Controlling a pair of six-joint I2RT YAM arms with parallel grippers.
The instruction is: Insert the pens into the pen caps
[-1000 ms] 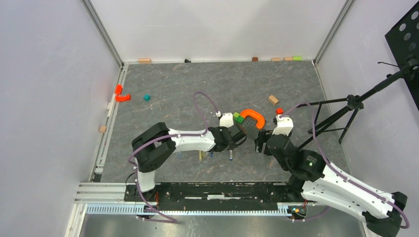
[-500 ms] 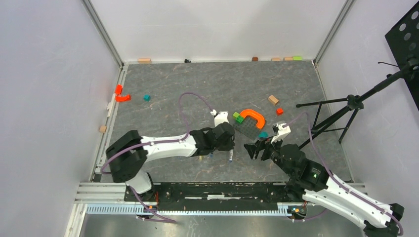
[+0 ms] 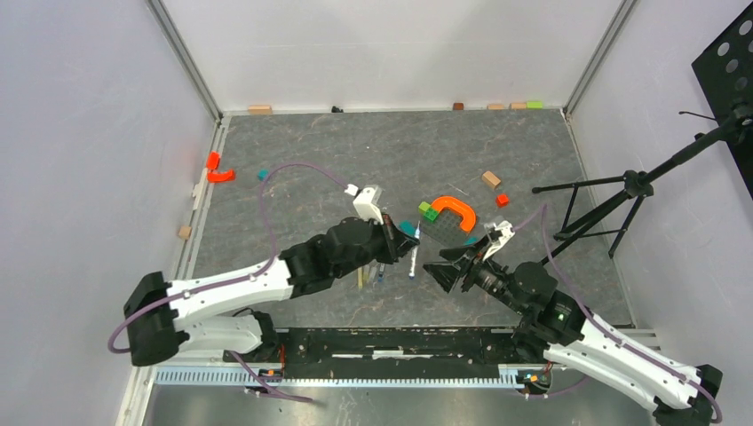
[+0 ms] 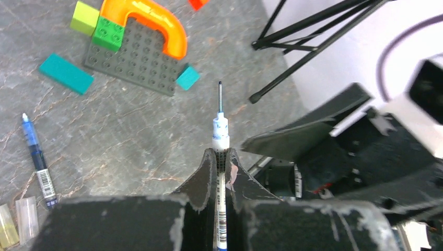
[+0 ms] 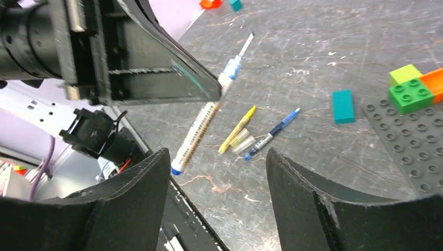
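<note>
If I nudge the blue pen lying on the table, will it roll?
The blue pen looks slim and round, so it would probably roll sideways on the flat table. It seems stiff and light. The clear cap beside it would likely skid off if bumped.

white pen: lower barrel hidden inside left end effector | yellow pen: cut by frame edge

We've got the white pen up off the table now, pinched in the left gripper! The left arm has swung its elbow way out toward 8 o'clock. The right gripper has risen and shifted toward 8 o'clock too, turning its parted jaws to face the pen.
</note>
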